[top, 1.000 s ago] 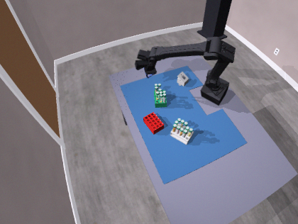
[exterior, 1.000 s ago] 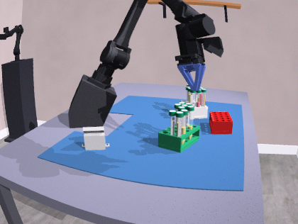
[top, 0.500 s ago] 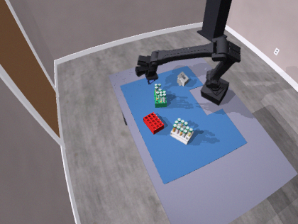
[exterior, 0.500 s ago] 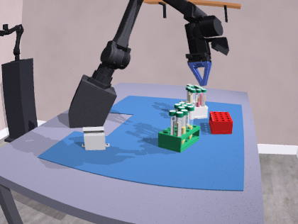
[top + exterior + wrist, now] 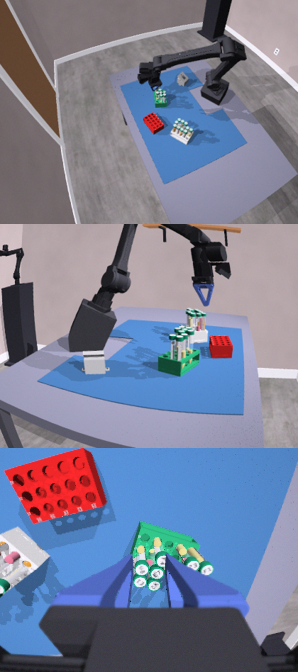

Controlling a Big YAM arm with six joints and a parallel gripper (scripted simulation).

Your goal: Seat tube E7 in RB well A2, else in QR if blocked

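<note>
The green rack RA (image 5: 158,101) stands on the blue mat with several green-capped tubes in it; it also shows in the exterior view (image 5: 178,360) and in the wrist view (image 5: 165,548). The IDs on the caps are too small to read. My gripper (image 5: 204,300) hangs well above the racks, pointing down, also seen in the top view (image 5: 153,85). In the wrist view its blue fingers stand partly apart with nothing between them, and RA's tube caps show far below in the gap. The white rack RB (image 5: 181,131) holds several tubes.
The red rack QR (image 5: 153,122) (image 5: 56,485) stands to one side of RA and RB, with its wells empty. The grey DONE button box (image 5: 182,79) sits near the arm's base (image 5: 214,92). RB also shows at the left edge of the wrist view (image 5: 15,560).
</note>
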